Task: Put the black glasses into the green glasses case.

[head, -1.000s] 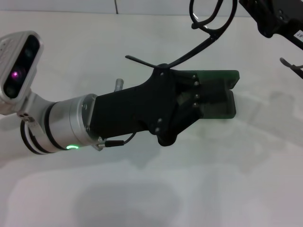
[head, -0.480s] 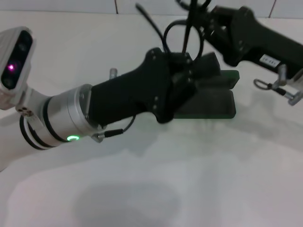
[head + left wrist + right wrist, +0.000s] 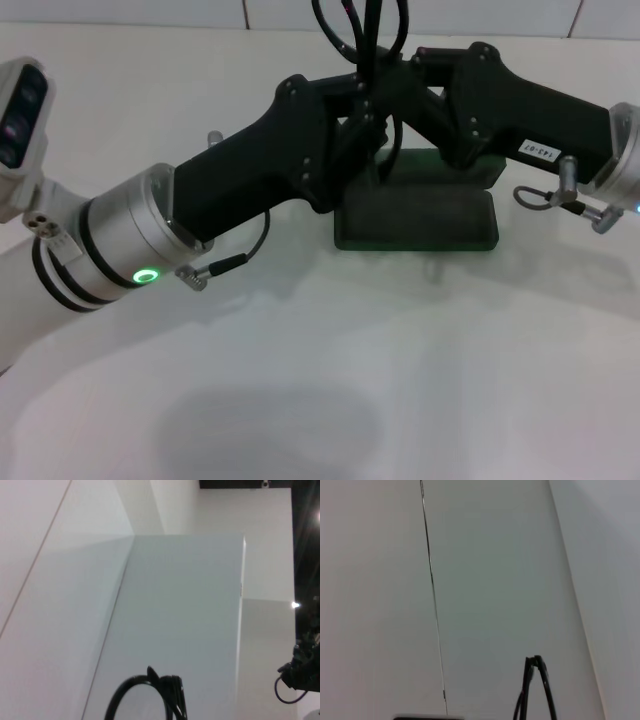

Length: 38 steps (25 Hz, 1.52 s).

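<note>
black glasses (image 3: 362,30): thin-framed, raised above case | green glasses case (image 3: 420,215): on table

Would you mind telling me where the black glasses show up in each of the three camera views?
Head view: black glasses at top centre, above where the left gripper and right gripper meet, over the green glasses case.
Left wrist view: frame at the bottom edge.
Right wrist view: frame at the bottom edge.
Shared landmark: the glasses themselves.

black glasses (image 3: 362,30), dark green case (image 3: 420,220)
</note>
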Each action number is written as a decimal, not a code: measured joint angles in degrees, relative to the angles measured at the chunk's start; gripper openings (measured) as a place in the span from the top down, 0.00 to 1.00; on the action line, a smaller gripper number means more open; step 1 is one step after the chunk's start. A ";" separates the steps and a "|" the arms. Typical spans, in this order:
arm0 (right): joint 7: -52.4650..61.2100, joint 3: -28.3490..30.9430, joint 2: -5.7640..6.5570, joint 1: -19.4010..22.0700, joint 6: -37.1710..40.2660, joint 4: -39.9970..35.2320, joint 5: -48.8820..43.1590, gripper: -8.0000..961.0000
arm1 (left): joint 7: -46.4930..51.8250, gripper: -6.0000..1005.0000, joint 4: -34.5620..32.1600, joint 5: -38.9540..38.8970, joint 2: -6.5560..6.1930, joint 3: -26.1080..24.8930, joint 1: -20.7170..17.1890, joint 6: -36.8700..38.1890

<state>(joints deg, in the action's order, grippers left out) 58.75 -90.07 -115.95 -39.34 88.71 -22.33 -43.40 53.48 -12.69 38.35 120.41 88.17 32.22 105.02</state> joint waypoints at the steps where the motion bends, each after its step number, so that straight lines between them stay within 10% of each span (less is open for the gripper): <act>1: 0.00 -0.02 -0.01 0.00 -0.17 0.00 -0.08 0.93 | 0.01 0.97 0.08 -0.12 0.00 0.03 -0.01 0.00; 38: 0.64 0.21 0.32 1.20 -0.29 -0.58 0.53 0.93 | 1.88 0.97 -0.19 0.24 -0.73 0.37 -2.99 2.91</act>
<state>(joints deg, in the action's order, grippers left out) 59.39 -89.86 -115.63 -38.13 88.42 -22.91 -42.87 55.35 -12.88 38.60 119.67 88.54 29.23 107.92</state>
